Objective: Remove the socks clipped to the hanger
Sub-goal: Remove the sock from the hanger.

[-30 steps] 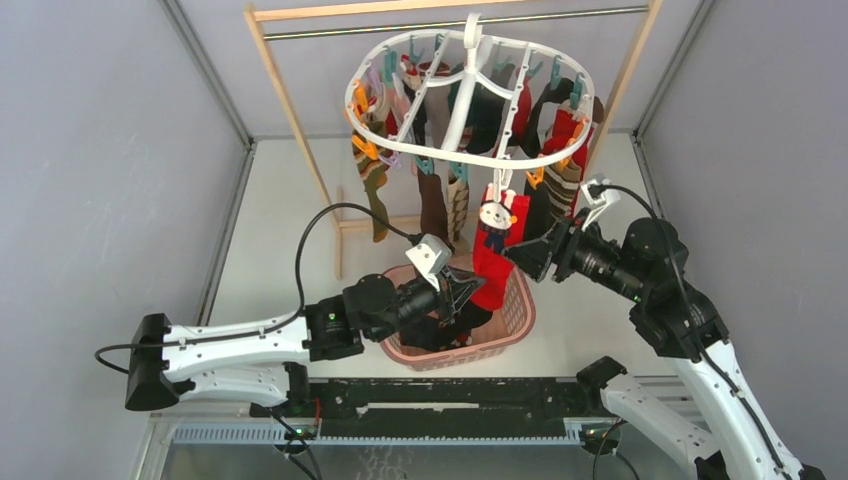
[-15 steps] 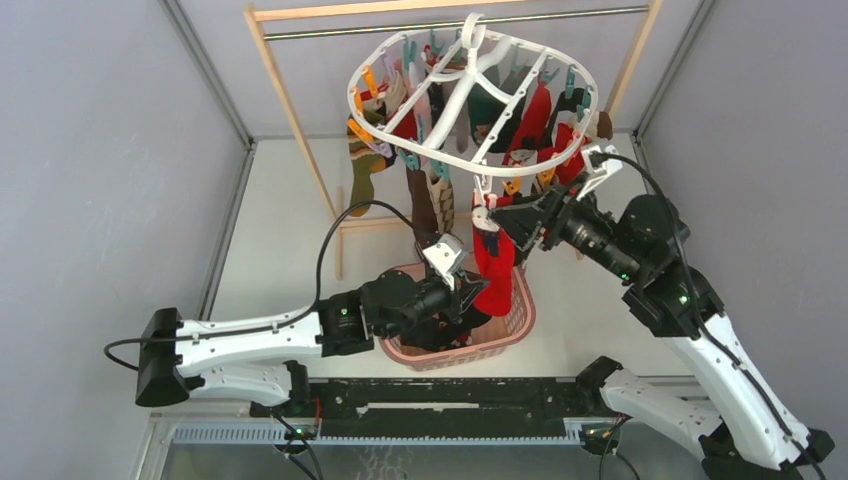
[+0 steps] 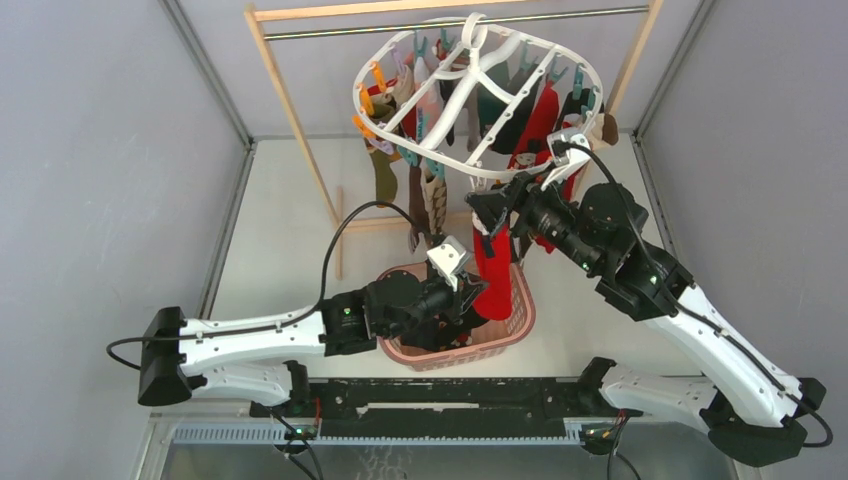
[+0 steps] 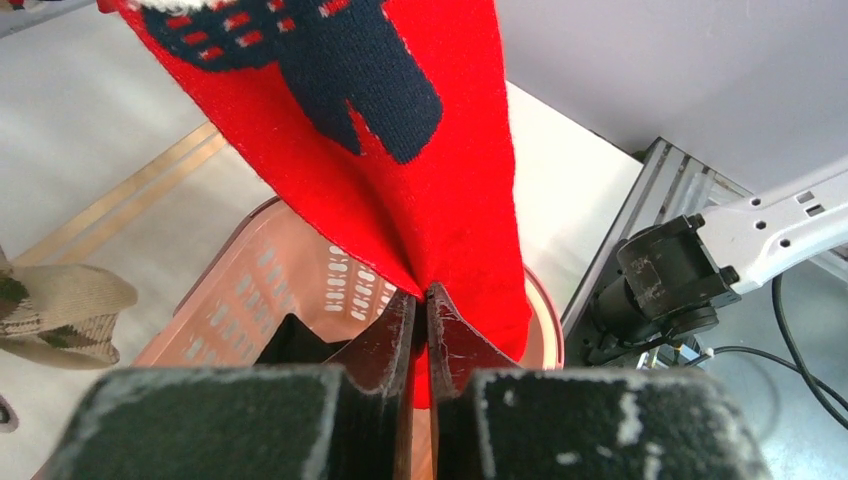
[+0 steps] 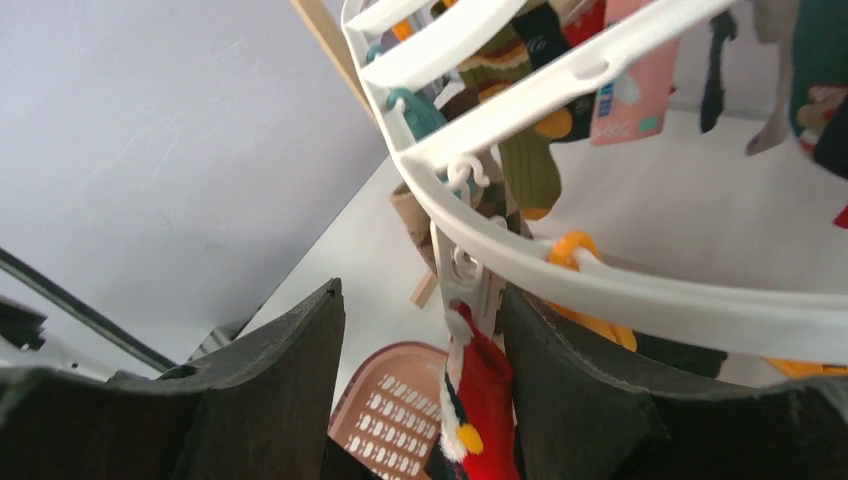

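Your right fingers (image 5: pixel 290 380) have risen, open, around the white clip (image 5: pixel 465 280) on the tilted hanger (image 5: pixel 620 295) while your left fingers (image 4: pixel 395 335) stay pinched on the red sock (image 4: pixel 400 180) above the basket (image 4: pixel 300 290), so unclipping looks next.

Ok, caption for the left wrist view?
Left tool shut on the lower end of a red sock with a navy pattern, over the pink lattice basket.

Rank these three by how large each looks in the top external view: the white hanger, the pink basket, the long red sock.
1. white hanger, though it hangs nearer the camera, which flatters it.
2. pink basket, clearly wider than the sock.
3. red sock, long but narrow.
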### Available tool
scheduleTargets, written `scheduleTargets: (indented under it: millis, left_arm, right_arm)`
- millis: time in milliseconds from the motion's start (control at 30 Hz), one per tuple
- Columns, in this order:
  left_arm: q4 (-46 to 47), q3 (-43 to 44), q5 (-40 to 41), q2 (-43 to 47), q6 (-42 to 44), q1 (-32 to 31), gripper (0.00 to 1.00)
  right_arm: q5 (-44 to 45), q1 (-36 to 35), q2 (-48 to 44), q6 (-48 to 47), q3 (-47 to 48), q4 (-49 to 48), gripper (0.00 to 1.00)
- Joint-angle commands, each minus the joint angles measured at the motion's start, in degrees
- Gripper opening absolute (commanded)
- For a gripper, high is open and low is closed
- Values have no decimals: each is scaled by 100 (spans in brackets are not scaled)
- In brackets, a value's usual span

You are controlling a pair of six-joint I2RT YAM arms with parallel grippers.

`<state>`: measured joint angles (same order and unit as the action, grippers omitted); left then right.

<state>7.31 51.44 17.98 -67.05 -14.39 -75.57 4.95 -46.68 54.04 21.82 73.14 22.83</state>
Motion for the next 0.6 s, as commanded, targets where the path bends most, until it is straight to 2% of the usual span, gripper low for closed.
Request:
scheduleTargets:
  millis: [0,167,567]
  left_arm:
    - [-11,403,44,-18,121,23,9]
    - [-42,386,56,13,121,19,9]
    - [-211,182,177,376,71,25,9]
  right_arm:
    - [1038,-312,192,-425,454,-206,66]
    - [1888,-721,546,-704,779,-26,66]
    - [3121,-1220,965,-1028,1208,243,61]
